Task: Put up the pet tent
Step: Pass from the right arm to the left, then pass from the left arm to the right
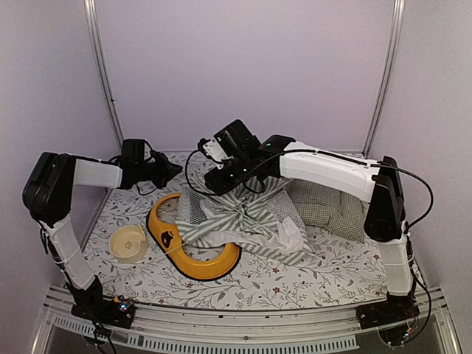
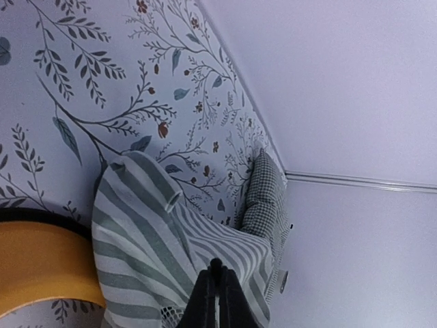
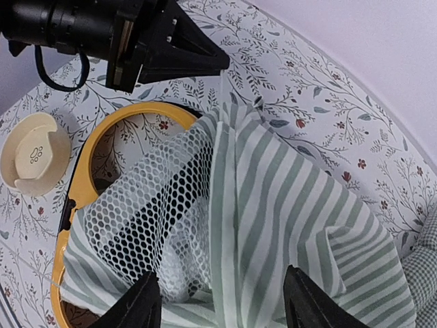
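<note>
At far left, your left gripper [image 1: 175, 170] hangs above the back-left part of the floral table cover [image 1: 295, 276], pointing right toward the middle. Its jaws are pressed together to a point, and they hold a thin white cord of the tent between them. From its wrist camera the closed tip [image 2: 216, 268] shows in front of striped fabric. Nearer the table's front edge, a cream bowl [image 1: 127, 243] sits alone, just left of a yellow ring [image 1: 193, 264] lying flat. The pet tent [image 1: 247, 217] lies collapsed in a crumpled heap at the centre of the table. Its green-and-white stripes are folded over one another, and its white mesh panel [image 3: 147, 205] is draped across the ring's right side. Your right gripper [image 3: 222, 301] is directly above that heap, reaching in from the right. Its jaws stand wide apart and hold nothing, with the striped cloth below them. Right of the tent and touching it, a green-checked cushion [image 1: 324, 203] rests toward the back.
</note>
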Robot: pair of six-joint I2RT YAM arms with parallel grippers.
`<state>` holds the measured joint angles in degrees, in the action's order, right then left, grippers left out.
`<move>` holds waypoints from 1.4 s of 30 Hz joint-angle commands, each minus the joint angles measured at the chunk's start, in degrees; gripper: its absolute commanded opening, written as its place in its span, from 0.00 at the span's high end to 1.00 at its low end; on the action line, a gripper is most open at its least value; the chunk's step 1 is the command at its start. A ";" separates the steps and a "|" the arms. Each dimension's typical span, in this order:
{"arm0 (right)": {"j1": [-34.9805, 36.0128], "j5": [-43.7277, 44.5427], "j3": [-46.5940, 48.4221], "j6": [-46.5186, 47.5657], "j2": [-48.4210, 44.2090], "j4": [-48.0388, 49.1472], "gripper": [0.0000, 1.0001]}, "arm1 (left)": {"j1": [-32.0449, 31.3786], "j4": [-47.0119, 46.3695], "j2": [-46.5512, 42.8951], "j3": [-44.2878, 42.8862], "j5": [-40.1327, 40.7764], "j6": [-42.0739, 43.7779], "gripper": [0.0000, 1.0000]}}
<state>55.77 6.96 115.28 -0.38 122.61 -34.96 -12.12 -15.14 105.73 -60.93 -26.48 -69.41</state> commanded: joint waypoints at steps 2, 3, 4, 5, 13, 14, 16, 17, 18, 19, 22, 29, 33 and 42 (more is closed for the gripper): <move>0.82 -0.76 12.27 1.52 7.86 -3.34 0.40 | -1.01 -4.29 -6.66 2.73 -2.68 -7.43 1.00; 0.80 -0.97 12.84 1.57 8.50 -3.17 0.41 | -1.49 -4.21 -7.27 3.26 -2.42 -8.28 1.00; 0.81 -0.75 12.96 1.69 8.73 -2.77 0.41 | -1.96 -4.28 -7.61 3.61 -2.25 -9.44 1.00; 0.78 -0.09 12.98 2.04 9.07 -2.55 0.41 | -2.65 -4.73 -7.75 3.75 -2.25 -10.06 1.00; 0.59 3.98 12.96 4.31 11.21 -0.92 0.44 | -7.37 -6.35 -8.20 5.39 -1.82 -11.48 1.00; 0.53 4.25 12.98 4.65 11.39 -0.78 0.46 | -7.70 -6.66 -8.44 5.68 -1.81 -11.60 1.00; -0.01 4.43 13.01 4.92 11.43 -0.41 0.48 | -8.27 -7.19 -8.53 6.25 -1.80 -11.40 1.00; -0.30 4.12 12.97 5.07 11.43 -0.08 0.49 | -8.47 -7.33 -8.61 6.59 -1.70 -11.30 1.00; -0.62 3.75 12.97 5.16 11.43 0.27 0.49 | -8.59 -7.79 -8.61 6.91 -1.74 -11.28 1.00; -0.82 3.49 13.02 5.34 11.43 0.77 0.49 | -8.57 -8.05 -8.61 7.15 -1.82 -11.28 1.00; -1.14 2.54 13.07 6.44 12.44 2.80 0.50 | -8.66 -8.07 -8.71 7.26 -1.76 -10.88 1.00; -1.18 0.98 14.73 9.00 16.54 7.01 0.50 | -9.25 -6.15 -9.69 6.16 -1.11 -9.22 1.00; -1.11 1.88 16.32 9.75 18.10 9.23 0.50 | -9.36 -5.18 -10.55 6.05 -0.88 -8.45 1.00; -1.12 5.02 16.15 9.19 17.81 9.01 0.87 | -7.00 -2.18 -13.06 6.63 0.27 -5.59 1.00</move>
<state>54.70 10.39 130.02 9.06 140.59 -26.76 -20.16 -18.55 95.15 -54.33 -25.65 -77.34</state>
